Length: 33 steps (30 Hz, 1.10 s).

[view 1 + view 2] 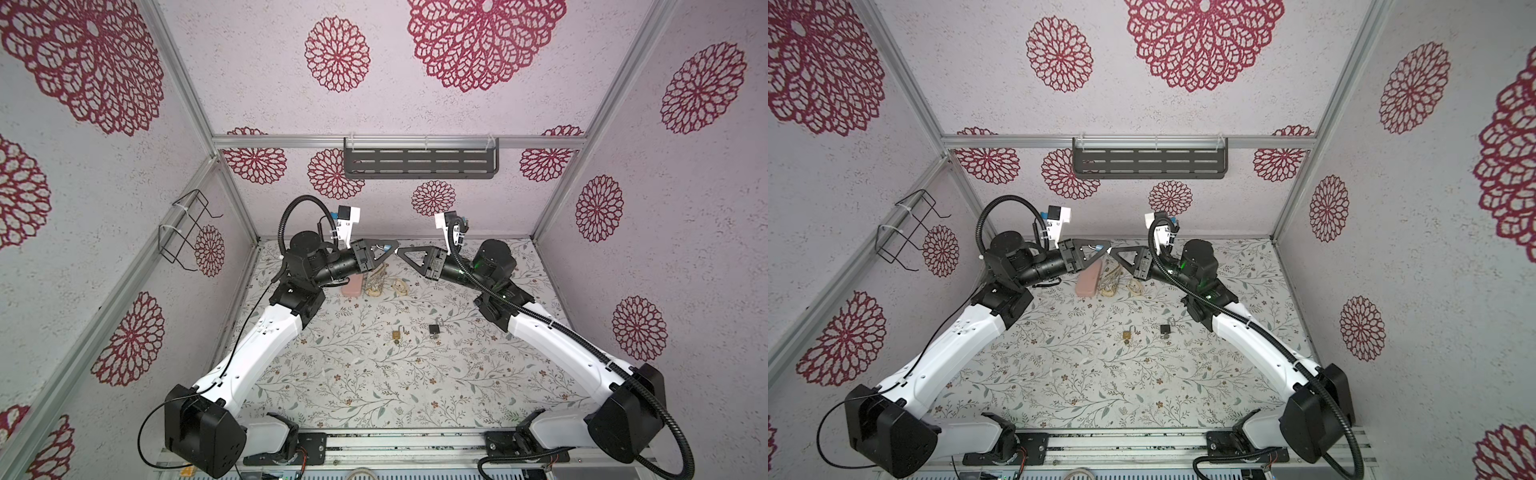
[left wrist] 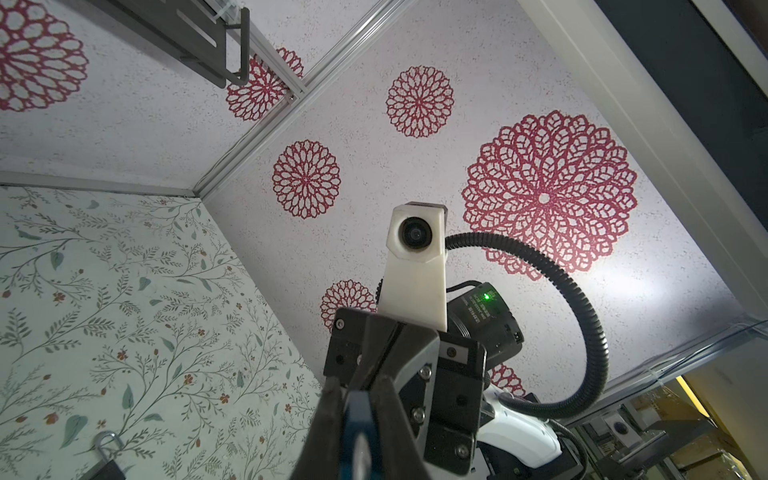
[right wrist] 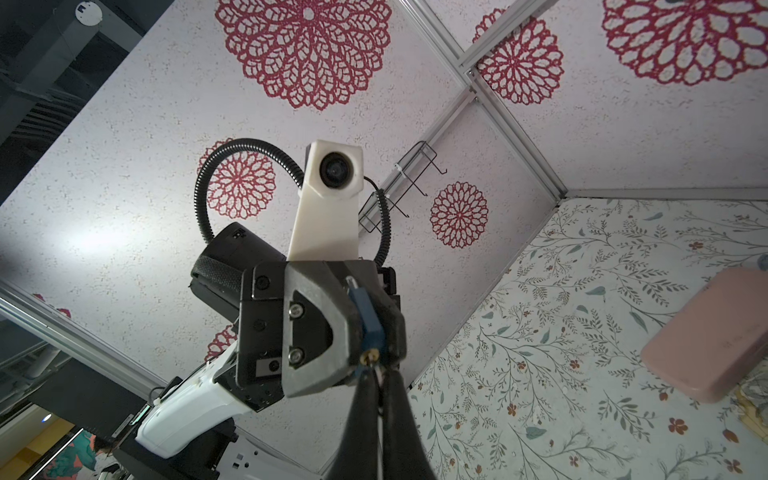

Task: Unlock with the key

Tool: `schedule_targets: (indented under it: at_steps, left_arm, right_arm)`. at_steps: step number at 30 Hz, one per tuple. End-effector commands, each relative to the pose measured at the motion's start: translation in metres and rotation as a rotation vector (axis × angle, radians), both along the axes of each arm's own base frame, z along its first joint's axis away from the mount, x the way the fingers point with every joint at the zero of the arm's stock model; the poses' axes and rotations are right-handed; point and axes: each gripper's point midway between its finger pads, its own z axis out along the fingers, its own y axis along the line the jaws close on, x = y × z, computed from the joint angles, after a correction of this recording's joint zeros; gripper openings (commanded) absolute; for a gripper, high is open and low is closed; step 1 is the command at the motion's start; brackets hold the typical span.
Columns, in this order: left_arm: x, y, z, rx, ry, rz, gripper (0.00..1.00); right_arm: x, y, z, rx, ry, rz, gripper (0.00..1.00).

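Seeing the left gripper (image 1: 392, 244) clamped on the blue padlock (image 1: 385, 248), raised well above the floral table (image 1: 374, 374), near its back edge. Backed up by the right wrist view: finding the blue padlock body sandwiched between the left fingers (image 3: 316, 332), with the brass keyhole end pointing out toward the right gripper (image 3: 376, 378). Reading the right gripper as pinched fully together, tips just at the keyhole end. Can't tell whether touching the padlock or nipping it. Same in both top views: nose to nose in mid-air, tips almost meeting.

Down on the table, well apart from both grippers: brass padlock (image 1: 397, 334) and black padlock (image 1: 435, 329), lying near each other, roughly mid-table. Also catching the black one in the left wrist view. Can't tell locked or open on either.

Below the grippers at the back: pink case (image 1: 353, 286), with tangled beige cord (image 1: 376, 284) just beside it.
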Motion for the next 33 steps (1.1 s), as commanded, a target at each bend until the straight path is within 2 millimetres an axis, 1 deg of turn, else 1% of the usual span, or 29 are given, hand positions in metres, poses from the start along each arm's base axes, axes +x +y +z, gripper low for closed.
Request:
schedule_targets:
  at_steps: [1, 5, 9, 10, 12, 15, 19, 22, 28, 31, 33]
  left_arm:
    - [-0.059, -0.03, -0.009, 0.022, -0.007, -0.281, 0.0]
    - [-0.054, -0.019, -0.012, 0.026, 0.003, -0.245, 0.0]
    - [-0.053, -0.017, -0.014, 0.028, 0.009, -0.243, 0.0]
    - [-0.053, -0.017, -0.015, 0.029, 0.009, -0.243, 0.0]
    - [-0.054, -0.017, -0.017, 0.032, 0.012, -0.243, 0.0]
    - [-0.053, -0.016, -0.021, 0.047, 0.018, -0.236, 0.0]
    - [-0.055, -0.015, -0.02, 0.049, 0.014, -0.237, 0.0]
    - [-0.056, -0.015, -0.021, 0.051, 0.015, -0.238, 0.0]
    - [-0.058, -0.014, -0.02, 0.05, 0.013, -0.24, 0.0]
    - [-0.058, -0.014, -0.02, 0.048, 0.01, -0.244, 0.0]
    - [-0.058, -0.014, -0.02, 0.046, 0.012, -0.244, 0.0]
  right_arm:
    - [-0.037, 0.025, -0.016, -0.047, 0.009, 0.162, 0.0]
    - [-0.036, 0.014, -0.01, -0.034, -0.003, 0.138, 0.0]
    - [-0.034, 0.007, -0.005, -0.041, -0.024, 0.108, 0.0]
    - [-0.033, 0.006, -0.005, -0.047, -0.029, 0.102, 0.02]
    - [-0.033, 0.004, -0.003, -0.051, -0.039, 0.084, 0.1]
    - [-0.032, -0.001, 0.002, -0.054, -0.057, 0.065, 0.17]
    - [-0.029, -0.004, 0.001, -0.079, -0.067, 0.042, 0.2]
    - [-0.028, -0.008, 0.005, -0.07, -0.082, 0.029, 0.22]
    - [-0.026, -0.016, 0.01, -0.055, -0.109, 0.0, 0.2]
    - [-0.027, -0.015, 0.008, -0.05, -0.109, 0.01, 0.16]
    - [-0.027, -0.015, 0.007, -0.05, -0.113, 0.012, 0.11]
